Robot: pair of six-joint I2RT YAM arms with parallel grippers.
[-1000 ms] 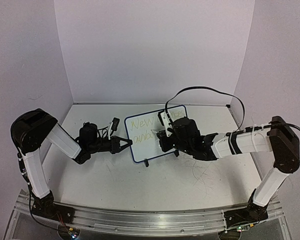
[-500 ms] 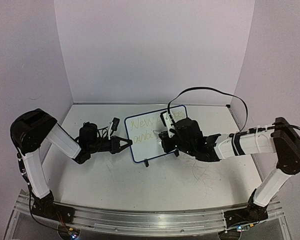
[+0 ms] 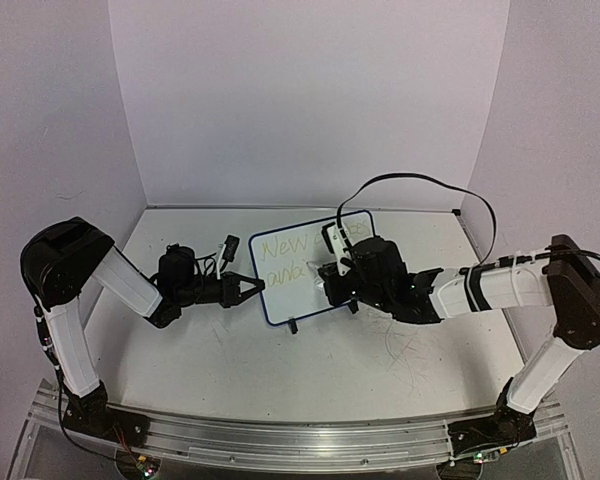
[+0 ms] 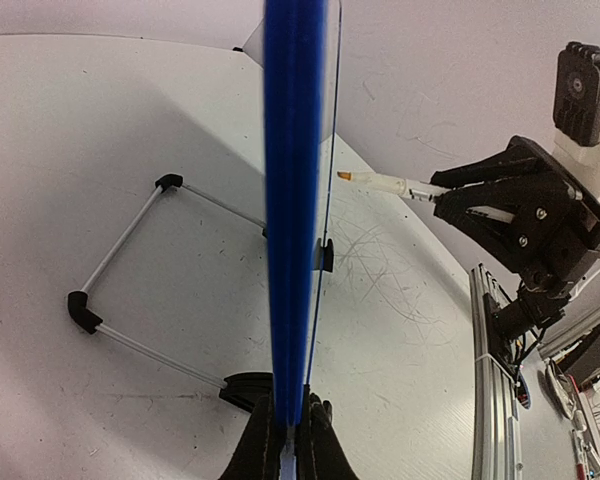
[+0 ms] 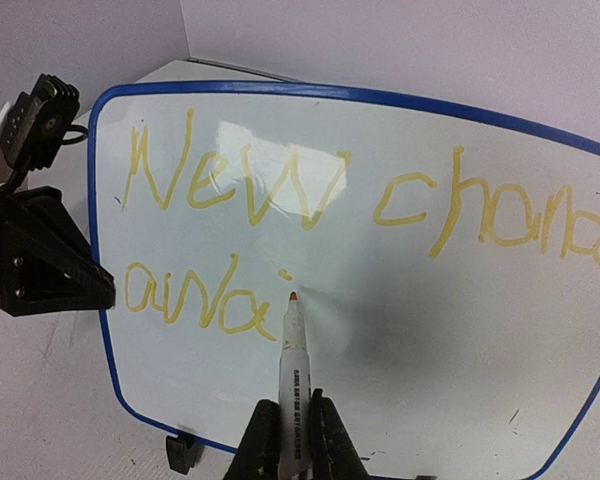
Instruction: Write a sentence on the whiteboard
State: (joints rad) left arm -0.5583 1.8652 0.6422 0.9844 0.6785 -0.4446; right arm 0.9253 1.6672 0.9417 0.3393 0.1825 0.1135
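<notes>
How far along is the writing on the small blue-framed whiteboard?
Done: the first line of the pale yellow lettering, roughly "New chance", on the small blue-framed whiteboard. In hand: the second line, so far "awa" and a dot; the right gripper is shut on the white marker, tip just below that dot, and the left gripper clamps the board's edge. Left: the rest of that line.

The whiteboard (image 3: 285, 295) (standing upright) bars the table (image 3: 280, 370) middle.
</notes>
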